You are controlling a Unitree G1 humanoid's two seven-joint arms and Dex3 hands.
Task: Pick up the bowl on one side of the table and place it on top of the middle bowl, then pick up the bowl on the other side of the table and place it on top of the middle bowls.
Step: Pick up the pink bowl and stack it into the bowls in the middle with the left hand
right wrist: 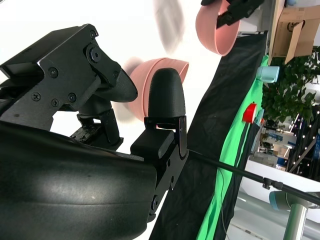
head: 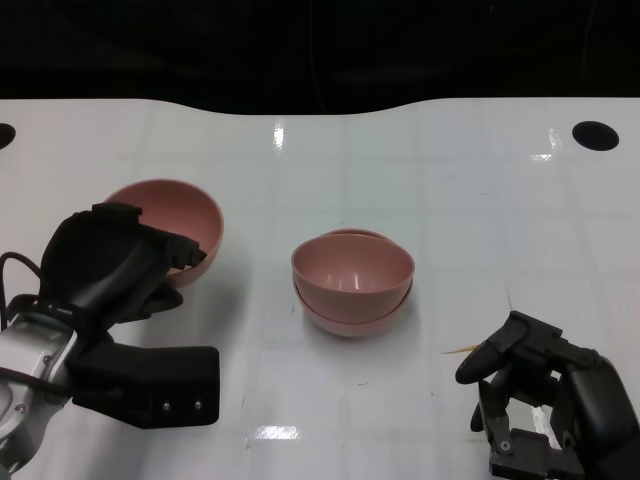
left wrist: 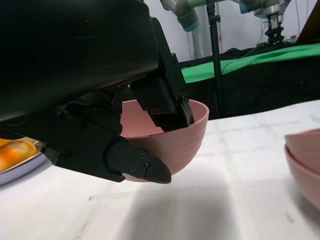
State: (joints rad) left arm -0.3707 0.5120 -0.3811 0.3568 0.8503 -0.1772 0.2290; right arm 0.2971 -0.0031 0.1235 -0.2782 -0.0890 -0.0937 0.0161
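1. Left hand [head: 120, 265]: closed on the rim of a pink bowl [head: 190, 215]. In the left wrist view one of its fingers [left wrist: 165, 102] reaches down inside the bowl [left wrist: 175, 145] while another presses the outer wall from below, so the rim is pinched between them.
2. The held bowl sits tilted, with its opening turned partly toward the far edge of the table [head: 450, 180]. Its base is clear of the table.
3. Stacked bowls [head: 352, 282]: two pink bowls nested one inside the other, upright, well apart from the left hand on its inner side and roughly midway between the two hands. Their edge shows at the margin of the left wrist view [left wrist: 305, 165].
4. Right hand [head: 545, 385]: low over the near part of the table, holding nothing. Its fingers are loosely curled with visible gaps between them, neither spread wide nor closed tight.
5. The stack lies ahead of the right hand and toward its inner side, not touching it; the right wrist view shows it beyond the fingertips [right wrist: 160, 90].
6. A thin, pale sliver [head: 458, 350] lies on the table just beside the right hand; too small to identify.
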